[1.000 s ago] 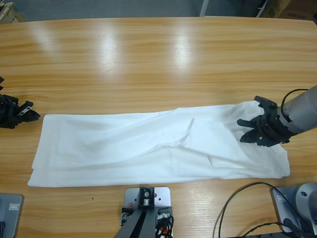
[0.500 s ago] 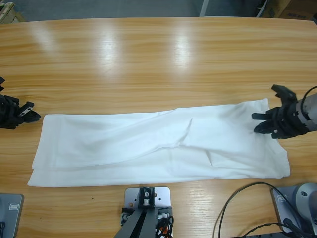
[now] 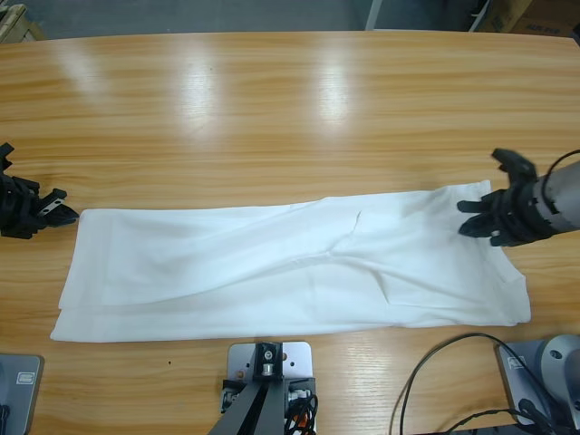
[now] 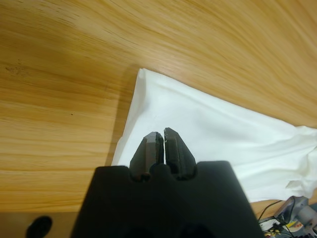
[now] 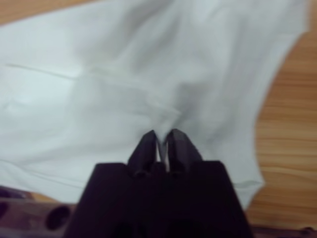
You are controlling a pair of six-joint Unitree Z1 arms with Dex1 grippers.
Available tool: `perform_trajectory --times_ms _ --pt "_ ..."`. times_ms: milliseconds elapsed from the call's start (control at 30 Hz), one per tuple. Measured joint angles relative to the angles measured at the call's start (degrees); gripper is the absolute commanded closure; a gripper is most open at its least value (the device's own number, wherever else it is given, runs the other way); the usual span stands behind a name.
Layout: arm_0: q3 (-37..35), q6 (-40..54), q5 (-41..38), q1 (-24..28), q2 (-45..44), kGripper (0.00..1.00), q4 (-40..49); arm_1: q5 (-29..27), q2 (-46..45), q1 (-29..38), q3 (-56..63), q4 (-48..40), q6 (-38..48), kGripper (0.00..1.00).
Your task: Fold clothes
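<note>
The clothes are one white T-shirt, folded into a long band that lies flat across the near half of the table. At its right end my right gripper is starting to let go of the T-shirt; the cloth still puckers up into the jaws. My left gripper lies at the far left, just off the band's upper left corner. In the left wrist view my left gripper is shut above the T-shirt's edge, with no cloth visibly between the jaws.
The wooden table stretches bare beyond the shirt to its far edge. A black cable loops over the front edge at the right.
My right gripper has moved right and a little away along the shirt's right end, drawing the cloth with it so the middle crease shifted. The left gripper has barely moved.
</note>
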Motion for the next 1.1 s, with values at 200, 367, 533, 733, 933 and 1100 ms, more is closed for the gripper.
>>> perform_trajectory --times_ms 200,367,533,733,933,1100 --pt "0.0 0.0 0.0 0.0 0.0 1.0 0.0 2.0 1.3 0.0 -0.1 2.6 0.1 0.0" --pt "0.0 0.0 0.0 -0.4 0.0 1.0 0.0 -1.0 -5.2 0.0 -3.8 12.8 1.3 0.0" --pt "0.0 0.0 0.0 -3.8 0.0 1.0 0.0 -1.6 -12.0 2.7 -4.4 15.6 6.5 0.007" --pt "-0.1 -1.6 0.0 -8.6 0.0 1.0 0.0 -4.1 -9.2 14.3 -5.1 8.7 6.9 0.135" --pt "-0.1 -2.6 0.0 -9.2 0.0 1.0 0.0 -10.5 -1.9 18.7 -14.2 10.1 7.2 0.108" --pt "-0.1 -2.8 0.0 -9.5 0.0 1.0 0.0 -14.0 6.8 20.6 -21.1 12.2 10.0 0.002"
